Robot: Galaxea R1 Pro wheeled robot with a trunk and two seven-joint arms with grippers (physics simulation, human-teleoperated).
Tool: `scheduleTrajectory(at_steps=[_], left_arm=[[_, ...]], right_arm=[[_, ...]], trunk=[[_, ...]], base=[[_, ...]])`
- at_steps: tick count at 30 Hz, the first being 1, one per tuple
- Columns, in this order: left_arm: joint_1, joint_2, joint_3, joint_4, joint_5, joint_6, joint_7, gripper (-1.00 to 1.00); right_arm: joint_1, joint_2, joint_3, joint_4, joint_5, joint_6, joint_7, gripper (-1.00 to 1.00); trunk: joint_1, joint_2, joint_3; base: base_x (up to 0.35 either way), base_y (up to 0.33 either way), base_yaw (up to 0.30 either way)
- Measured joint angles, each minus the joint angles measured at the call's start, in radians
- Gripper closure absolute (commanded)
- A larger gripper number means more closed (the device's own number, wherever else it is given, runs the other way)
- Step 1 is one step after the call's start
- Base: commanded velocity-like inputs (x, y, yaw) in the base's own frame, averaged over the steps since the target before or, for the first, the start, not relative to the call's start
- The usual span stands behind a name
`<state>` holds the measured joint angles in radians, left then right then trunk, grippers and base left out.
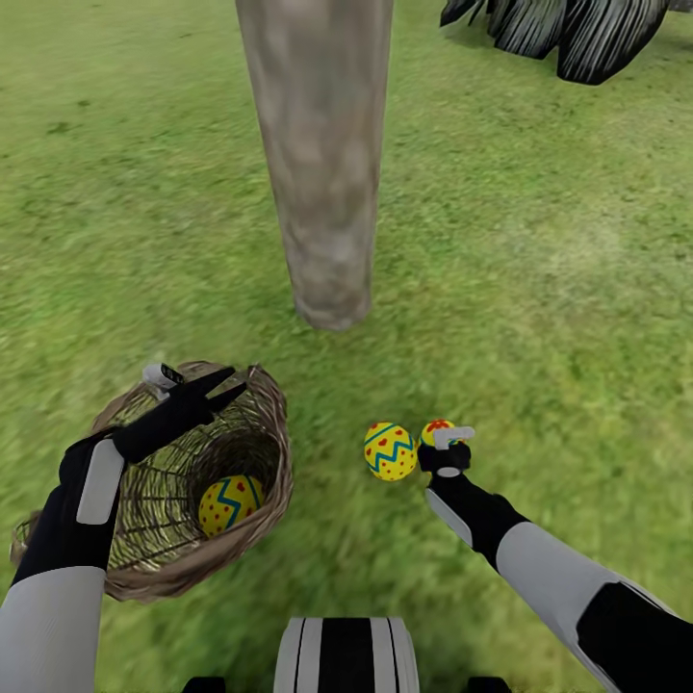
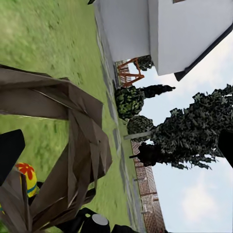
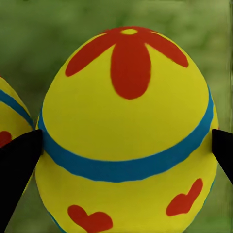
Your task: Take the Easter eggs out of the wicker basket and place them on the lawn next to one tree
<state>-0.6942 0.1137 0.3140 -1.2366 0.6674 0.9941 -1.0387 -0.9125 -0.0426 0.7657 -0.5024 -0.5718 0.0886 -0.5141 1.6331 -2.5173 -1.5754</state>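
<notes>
Right end effector (image 1: pixel 445 445) clamped on the flowered egg (image 3: pixel 127 131), low beside the zigzag egg (image 1: pixel 390 450) near the tree (image 1: pixel 322 183) | left end effector (image 1: pixel 226 385) open over the wicker basket (image 1: pixel 269 462) rim | last egg (image 1: pixel 229 502) lies inside, nearer your left arm.

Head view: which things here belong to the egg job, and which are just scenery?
Job: wicker basket with one egg; egg on lawn; egg in right gripper; tree trunk; left gripper.
Scenery: striped-leaf plant.
</notes>
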Motion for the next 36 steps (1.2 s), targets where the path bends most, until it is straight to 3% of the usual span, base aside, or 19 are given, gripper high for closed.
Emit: scheduleTrajectory(at_steps=[4, 5, 7, 21, 24, 36], left_arm=[[0.0, 0.0, 0.0, 0.0, 0.001, 0.0, 0.0, -1.0], [0.0, 0.0, 0.0, 0.0, 0.001, 0.0, 0.0, -1.0], [0.0, 0.0, 0.0, 0.0, 0.0, 0.0, 0.0, -1.0], [0.001, -0.006, 0.0, 0.009, 0.0, -0.001, 0.0, -1.0], [0.001, -0.024, 0.0, 0.004, 0.001, -0.002, 0.0, -1.0], [0.001, -0.026, 0.0, 0.001, 0.001, -0.002, 0.0, -1.0]], right_arm=[[0.0, 0.0, 0.0, -0.009, -0.002, 0.002, -0.015, 1.0], [0.0, 0.001, 0.0, -0.009, -0.002, 0.003, -0.017, -1.0], [0.0, 0.0, -0.002, 0.045, -0.003, 0.001, -0.019, -1.0], [0.0, -0.001, -0.001, 0.045, 0.002, 0.002, -0.012, -1.0], [0.001, -0.002, -0.001, 0.044, -0.019, 0.0, 0.02, -1.0], [0.001, -0.003, -0.001, 0.039, -0.021, -0.006, 0.019, -1.0]], trunk=[[0.0, 0.0, -0.004], [0.0, 0.0, -0.004], [0.001, 0.0, -0.004], [0.001, 0.0, -0.004], [0.0, 0.001, 0.007], [-0.006, 0.003, 0.054]], base=[[0.0, 0.0, 0.0], [0.0, 0.0, 0.0], [0.0, 0.0, 0.0], [-0.018, 0.0, 0.0], [-0.004, 0.0, 0.0], [0.0, 0.0, 0.0]])
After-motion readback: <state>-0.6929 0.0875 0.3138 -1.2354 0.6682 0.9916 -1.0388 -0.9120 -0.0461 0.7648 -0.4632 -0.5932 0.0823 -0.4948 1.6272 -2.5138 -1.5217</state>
